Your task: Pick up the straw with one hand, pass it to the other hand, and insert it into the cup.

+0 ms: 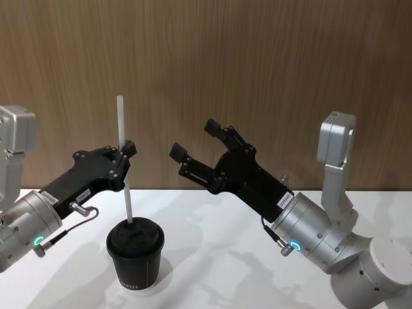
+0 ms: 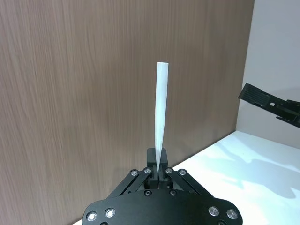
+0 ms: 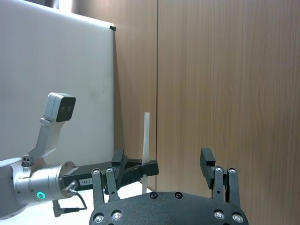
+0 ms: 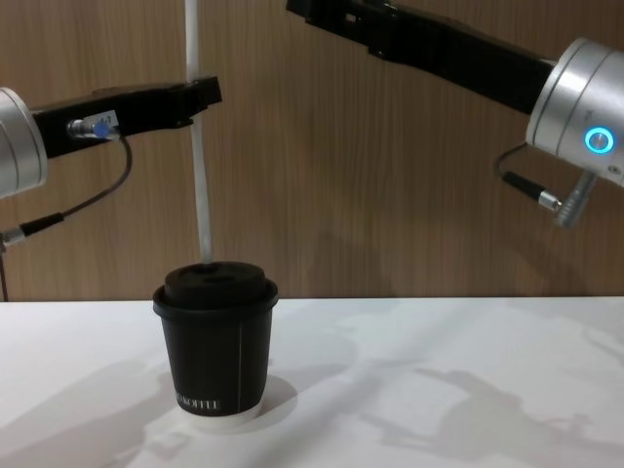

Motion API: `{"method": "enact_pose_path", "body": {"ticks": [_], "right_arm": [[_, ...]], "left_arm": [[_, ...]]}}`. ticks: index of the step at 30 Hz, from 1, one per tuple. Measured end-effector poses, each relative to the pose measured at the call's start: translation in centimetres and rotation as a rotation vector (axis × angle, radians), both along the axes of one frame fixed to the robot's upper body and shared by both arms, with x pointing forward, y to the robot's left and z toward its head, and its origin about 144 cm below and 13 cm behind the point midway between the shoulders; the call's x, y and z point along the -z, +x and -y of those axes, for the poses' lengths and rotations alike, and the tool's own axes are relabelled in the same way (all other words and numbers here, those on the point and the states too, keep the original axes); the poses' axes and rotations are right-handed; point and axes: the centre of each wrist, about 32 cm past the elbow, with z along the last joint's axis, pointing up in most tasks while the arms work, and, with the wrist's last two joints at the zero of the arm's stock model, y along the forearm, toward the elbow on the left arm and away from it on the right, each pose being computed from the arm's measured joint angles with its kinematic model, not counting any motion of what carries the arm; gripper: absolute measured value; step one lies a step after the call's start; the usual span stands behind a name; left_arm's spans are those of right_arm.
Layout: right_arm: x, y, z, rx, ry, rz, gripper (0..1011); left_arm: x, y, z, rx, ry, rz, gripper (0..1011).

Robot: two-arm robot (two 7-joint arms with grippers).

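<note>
The left tool (image 1: 126,153) is clenched on the straw (image 1: 122,138), pinching it a little above its middle and holding it nearly upright. The straw's lower end sits at the lid of the cup (image 1: 135,252); from the chest view it seems to meet the lid's top, but whether it has entered the hole cannot be told. The cup stands on the white table (image 1: 219,257), directly under the left tool.

The right tool (image 1: 196,141) hangs well apart to the right, raised above the table, its fingers spread wide and holding nothing.

The straw looks light, thin and fairly stiff, yet it would likely buckle or kink if pushed hard against a lid that resists. Its smooth wall may slip in the pads, so a firm pinch close to the middle, as now, seems the sound place; gripping lower would give better control of the tip but leaves less travel.

The cup is paper and probably light, so a sideways shove from the straw could tip or slide it. A straight downward push looks the safest.
</note>
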Motion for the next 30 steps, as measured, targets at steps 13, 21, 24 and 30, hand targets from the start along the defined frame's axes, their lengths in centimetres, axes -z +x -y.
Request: {"method": "enact_pose_path", "body": {"ticks": [13, 21, 24, 30], "right_arm": [[0.0, 0.0, 0.0, 0.0, 0.0, 0.0, 1001], [0.0, 0.0, 0.0, 0.0, 0.0, 0.0, 1001], [0.0, 0.0, 0.0, 0.0, 0.0, 0.0, 1001], [0.0, 0.0, 0.0, 0.0, 0.0, 0.0, 1001]], "left_arm": [[0.26, 0.28, 0.21, 0.002, 0.011, -0.016, 2], [0.37, 0.41, 0.23, 0.006, 0.023, -0.016, 2], [0.43, 0.44, 0.22, 0.008, 0.03, -0.016, 3], [0.69, 0.49, 0.22, 0.013, 0.044, -0.016, 2]]}}
